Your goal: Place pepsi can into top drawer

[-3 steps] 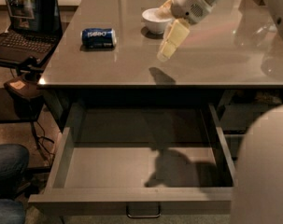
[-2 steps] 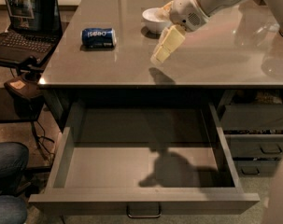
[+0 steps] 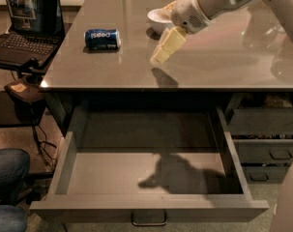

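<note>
The pepsi can (image 3: 102,38) lies on its side on the grey counter (image 3: 218,66), left of centre. The top drawer (image 3: 151,178) is pulled wide open below the counter and is empty; its metal loop handle (image 3: 148,220) shows at the front. My gripper (image 3: 160,56) hangs above the counter to the right of the can, apart from it, pointing down and left with nothing in it. Its cream fingers (image 3: 168,43) are wide open.
A white bowl (image 3: 159,17) stands on the counter behind the gripper, partly hidden by the arm. A laptop (image 3: 25,23) sits on a side stand at the left. Narrower dark drawers (image 3: 267,144) are at the right. A person's knees (image 3: 6,178) show at lower left.
The gripper has moved a little to the left along the counter, toward the can. The can and drawer have not moved.
</note>
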Motion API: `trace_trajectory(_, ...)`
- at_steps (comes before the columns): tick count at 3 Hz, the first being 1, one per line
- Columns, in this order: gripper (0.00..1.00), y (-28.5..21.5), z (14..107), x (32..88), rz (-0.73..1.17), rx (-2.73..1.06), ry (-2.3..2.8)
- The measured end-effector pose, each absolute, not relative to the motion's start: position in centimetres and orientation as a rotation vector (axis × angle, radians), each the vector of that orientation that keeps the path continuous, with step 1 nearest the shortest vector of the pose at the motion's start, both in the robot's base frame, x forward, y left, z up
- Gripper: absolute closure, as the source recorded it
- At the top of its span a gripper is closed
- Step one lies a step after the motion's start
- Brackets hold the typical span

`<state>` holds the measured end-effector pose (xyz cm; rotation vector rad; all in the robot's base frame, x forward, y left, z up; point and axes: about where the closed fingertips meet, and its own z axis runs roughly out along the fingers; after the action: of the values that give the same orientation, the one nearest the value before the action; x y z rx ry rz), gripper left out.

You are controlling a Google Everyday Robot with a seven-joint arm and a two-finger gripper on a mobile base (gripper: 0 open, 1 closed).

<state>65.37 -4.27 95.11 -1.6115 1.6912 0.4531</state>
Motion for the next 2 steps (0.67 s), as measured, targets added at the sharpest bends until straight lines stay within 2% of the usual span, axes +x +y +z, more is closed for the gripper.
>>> trace_trajectory(1, 0.0, -3.7, 95.3, 66.9, 0.435, -1.536, 1.658)
trace_trajectory(2, 0.0, -2.8, 95.6, 71.7, 0.43, -1.355, 1.598)
